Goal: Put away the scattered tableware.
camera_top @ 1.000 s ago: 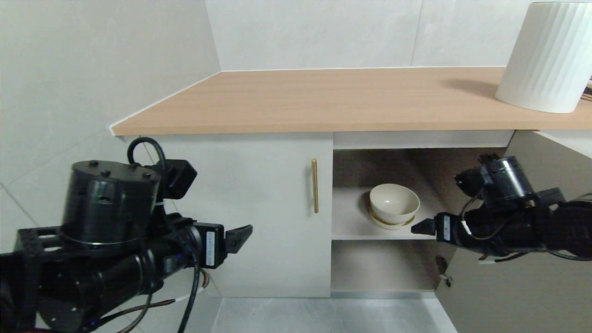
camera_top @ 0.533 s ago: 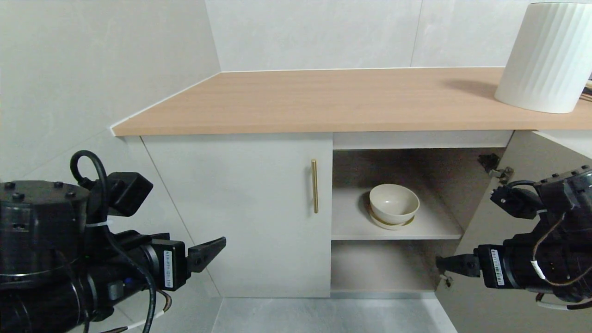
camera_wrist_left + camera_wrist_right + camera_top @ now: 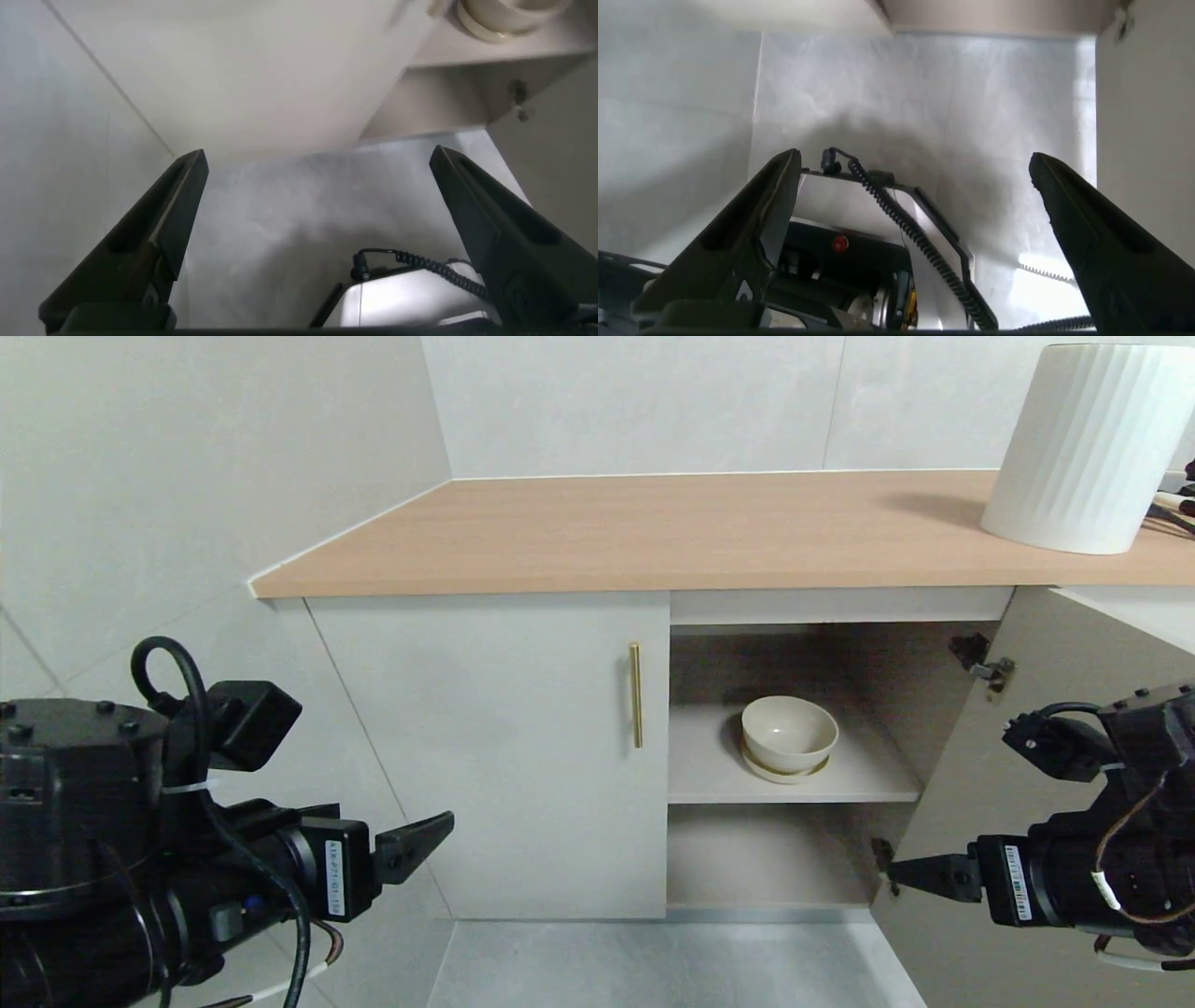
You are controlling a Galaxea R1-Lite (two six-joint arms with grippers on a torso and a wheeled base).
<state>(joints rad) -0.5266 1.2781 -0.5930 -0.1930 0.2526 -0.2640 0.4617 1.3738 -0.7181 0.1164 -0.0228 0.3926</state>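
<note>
Resting on plate [image 3: 782, 773], upper shelf [image 3: 709, 777]: bowl [image 3: 790, 733]; door [image 3: 1074, 644] open.

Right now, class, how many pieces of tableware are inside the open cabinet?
2: a cream bowl on the upper shelf, and a shallow dish directly beneath it. Others may be hidden behind the closed door.

Bowl [image 3: 790, 732] on plate [image 3: 773, 775] on upper shelf [image 3: 702, 761], right of door [image 3: 504, 747].
</note>
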